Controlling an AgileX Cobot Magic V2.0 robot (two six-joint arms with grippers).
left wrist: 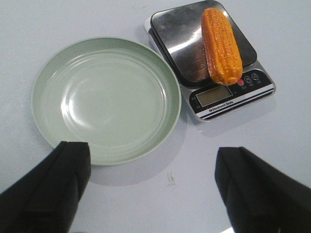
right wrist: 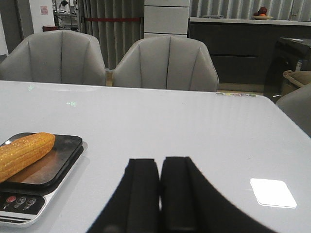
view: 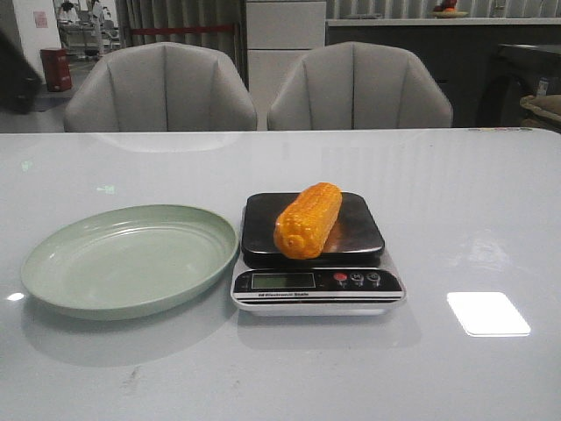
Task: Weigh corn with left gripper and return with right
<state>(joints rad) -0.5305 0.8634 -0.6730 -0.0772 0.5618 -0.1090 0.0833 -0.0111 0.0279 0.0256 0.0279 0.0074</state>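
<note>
The scale's display is too dim to read, and the right wrist view cuts off its near corner. The corn, stubby and bumpy with kernel rows, lies slantwise on the scale's dark glossy platform, near the middle of the desk. A smooth, round green plate sits bare just left of the scale, almost touching it. The left gripper is spread wide above the desk's near edge, holding nothing. The right gripper is closed, fingers together, over bare glossy surface toward the right edge.
</note>
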